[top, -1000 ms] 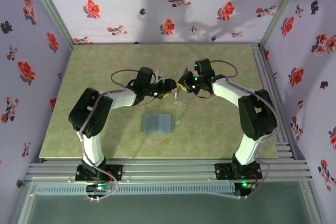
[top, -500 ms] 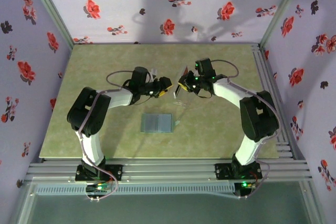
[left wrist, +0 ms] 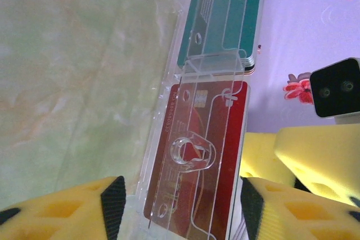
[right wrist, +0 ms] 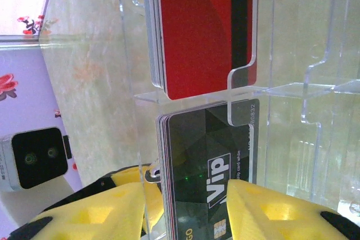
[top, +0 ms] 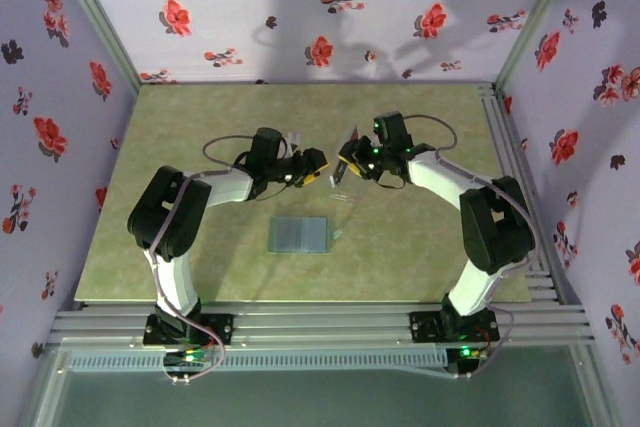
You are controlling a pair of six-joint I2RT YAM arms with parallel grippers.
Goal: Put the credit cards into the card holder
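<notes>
The credit cards (left wrist: 219,139), thin flat plastic rectangles, stand in small stacks inside a clear acrylic stepped stand (right wrist: 292,88). This stand is near the middle of the pale green marbled table (top: 200,127), between the two grippers. In the right wrist view one stack shows a red card (right wrist: 197,26) with a black stripe, and the stack beside it shows a dark card (right wrist: 208,133) with the pale word "Vip". In the left wrist view a red one stands next to a teal-green card (left wrist: 225,21). The slate grey-teal rectangular object lies flat on the table, nearer to the arm bases, apart from the stand and from both grippers. The left gripper (left wrist: 183,200) has its yellow foam fingers apart on both sides of the stand, with a gap visible at one side. The right gripper (right wrist: 185,195) also has its fingers apart, around the dark stack.
</notes>
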